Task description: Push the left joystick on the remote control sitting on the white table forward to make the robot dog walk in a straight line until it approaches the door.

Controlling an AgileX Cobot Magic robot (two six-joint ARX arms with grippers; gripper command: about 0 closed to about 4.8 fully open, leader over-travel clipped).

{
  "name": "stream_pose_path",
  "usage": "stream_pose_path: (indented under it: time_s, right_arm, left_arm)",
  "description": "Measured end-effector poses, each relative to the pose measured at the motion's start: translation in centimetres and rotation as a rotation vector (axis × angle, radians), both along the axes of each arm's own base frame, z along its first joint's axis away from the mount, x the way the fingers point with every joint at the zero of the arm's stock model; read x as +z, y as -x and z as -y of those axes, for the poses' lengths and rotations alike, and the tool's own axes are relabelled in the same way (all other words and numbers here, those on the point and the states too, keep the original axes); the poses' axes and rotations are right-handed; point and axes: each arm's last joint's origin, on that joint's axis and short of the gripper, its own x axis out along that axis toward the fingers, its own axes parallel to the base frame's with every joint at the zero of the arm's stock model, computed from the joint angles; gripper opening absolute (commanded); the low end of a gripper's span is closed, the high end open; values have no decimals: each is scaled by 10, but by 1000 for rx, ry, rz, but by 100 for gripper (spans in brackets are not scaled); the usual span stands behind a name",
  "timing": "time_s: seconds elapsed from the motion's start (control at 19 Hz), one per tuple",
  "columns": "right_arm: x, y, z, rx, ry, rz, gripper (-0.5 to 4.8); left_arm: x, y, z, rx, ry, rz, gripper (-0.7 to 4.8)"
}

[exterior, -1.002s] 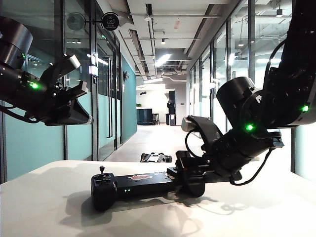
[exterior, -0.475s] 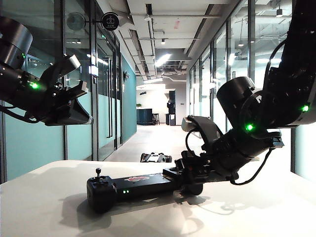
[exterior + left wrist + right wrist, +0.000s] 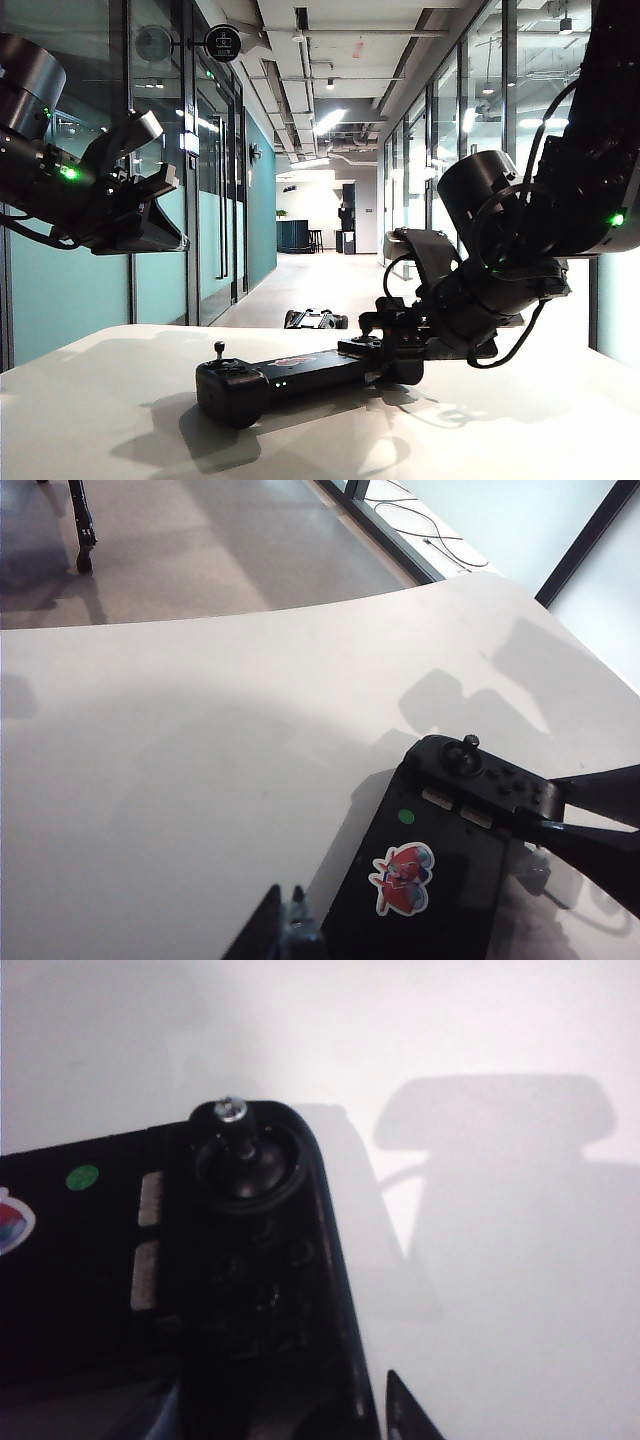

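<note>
A black remote control (image 3: pixel 290 378) lies flat on the white tabletop (image 3: pixel 110 420), which is the landmark here. The right gripper (image 3: pixel 395 352) is low over the remote's right end and clasps that end between its jaws, probably to steady the controller so a stick can be pushed without the body sliding. At the remote's far left end, the left joystick (image 3: pixel 219 350) stands upright and untouched. The left gripper (image 3: pixel 150 215) hangs high above the tabletop's left side, well apart from the remote; its jaws hold nothing, and they are closed. Beyond the tabletop's far edge, the robot dog (image 3: pixel 316 319) sits low on the corridor floor, well short of any door.

Compared with a second ago, the remote has swung and slid rightward across the tabletop, its left end now lying lower and flatter. The left arm has not moved.
</note>
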Motion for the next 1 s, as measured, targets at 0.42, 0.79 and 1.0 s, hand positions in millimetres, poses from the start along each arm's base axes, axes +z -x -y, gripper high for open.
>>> stream_pose_path:
  time_s: [0.42, 0.79, 1.0]
  right_arm:
    - [1, 1, -3, 203, 56, 45, 315]
    - [0, 2, -3, 240, 63, 40, 276]
    - [-4, 4, -2, 256, 98, 11, 278]
  left_arm:
    - [0, 0, 0, 0, 0, 0, -5]
    - [0, 0, 0, 0, 0, 0, -5]
    - [0, 0, 0, 0, 0, 0, -5]
